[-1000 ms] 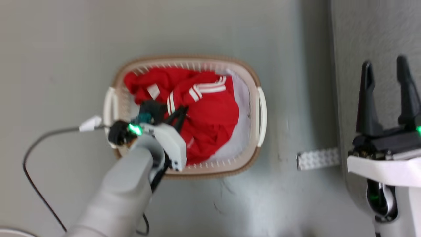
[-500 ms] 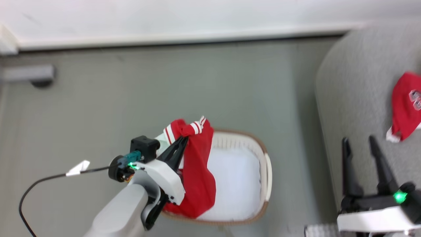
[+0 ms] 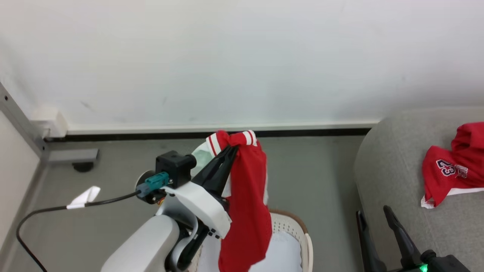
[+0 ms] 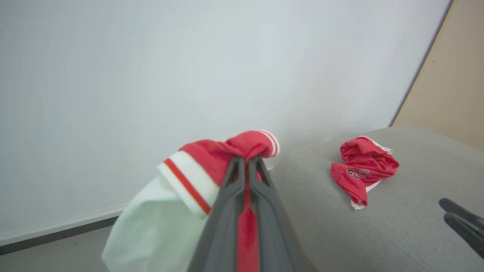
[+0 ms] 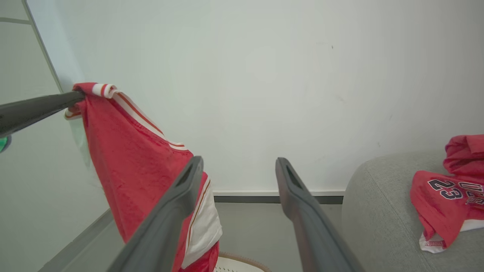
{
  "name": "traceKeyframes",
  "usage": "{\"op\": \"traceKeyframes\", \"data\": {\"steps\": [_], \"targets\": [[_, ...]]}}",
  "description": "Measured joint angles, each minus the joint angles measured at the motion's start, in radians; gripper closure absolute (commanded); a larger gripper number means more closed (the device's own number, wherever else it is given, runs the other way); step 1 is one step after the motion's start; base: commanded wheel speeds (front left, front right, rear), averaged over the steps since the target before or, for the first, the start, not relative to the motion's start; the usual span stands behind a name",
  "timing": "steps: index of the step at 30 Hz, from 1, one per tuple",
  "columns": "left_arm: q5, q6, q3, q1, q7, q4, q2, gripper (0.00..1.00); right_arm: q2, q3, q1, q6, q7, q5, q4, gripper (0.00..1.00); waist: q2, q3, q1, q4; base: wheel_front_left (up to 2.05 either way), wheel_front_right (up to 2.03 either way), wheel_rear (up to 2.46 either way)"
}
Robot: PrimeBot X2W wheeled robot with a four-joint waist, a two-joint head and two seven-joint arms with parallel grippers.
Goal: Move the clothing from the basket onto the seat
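Observation:
My left gripper [image 3: 232,148] is shut on the striped cuff of a red garment [image 3: 245,196], which hangs from it above the basket [image 3: 302,234] at the bottom of the head view. In the left wrist view the shut gripper [image 4: 245,158] pinches red cloth [image 4: 211,155]. A second red garment with a "23" [image 3: 453,170] lies crumpled on the grey seat [image 3: 393,170] to the right. My right gripper [image 3: 372,217] stands open and empty beside the seat's rounded arm; in its wrist view its jaws [image 5: 239,162] are spread wide, with the hanging garment [image 5: 132,151] to their left.
A white wall with a dark baseboard [image 3: 151,135] runs behind. A grey metal post and foot [image 3: 72,155] stand at the left. A black cable with a white tag [image 3: 83,196] trails from the left wrist. A pale pad [image 3: 283,253] lines the basket.
The left gripper has lifted the red garment up out of the basket, where it now hangs free. The head camera has tilted up to show the wall and seat. The right gripper stays open.

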Motion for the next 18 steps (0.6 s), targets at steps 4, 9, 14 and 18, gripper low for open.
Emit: {"op": "traceKeyframes", "data": {"steps": [4,9,14,18], "targets": [[0.001,0.031,-0.004,0.013,0.040,-0.097,0.019,1.00,0.000,0.009,0.008,0.000,0.000,-0.022,-0.019,0.00,0.0000,-0.034,0.0001,-0.004,0.00,0.00,0.00],[0.004,0.053,-0.021,0.028,0.081,-0.178,0.030,1.00,0.000,0.060,0.018,0.000,0.000,-0.026,-0.040,0.00,0.0000,-0.047,0.0002,-0.010,0.00,0.00,0.00],[0.008,0.061,-0.037,0.042,0.108,-0.233,0.032,1.00,0.000,0.211,-0.016,0.000,0.000,-0.029,-0.033,0.00,0.0000,-0.050,0.0003,-0.014,0.00,0.00,0.00],[0.009,0.067,-0.051,0.045,0.123,-0.258,0.035,1.00,0.001,0.322,-0.068,0.000,0.000,-0.008,0.010,0.00,-0.0001,-0.046,0.0004,-0.014,0.00,0.00,0.00]]}}
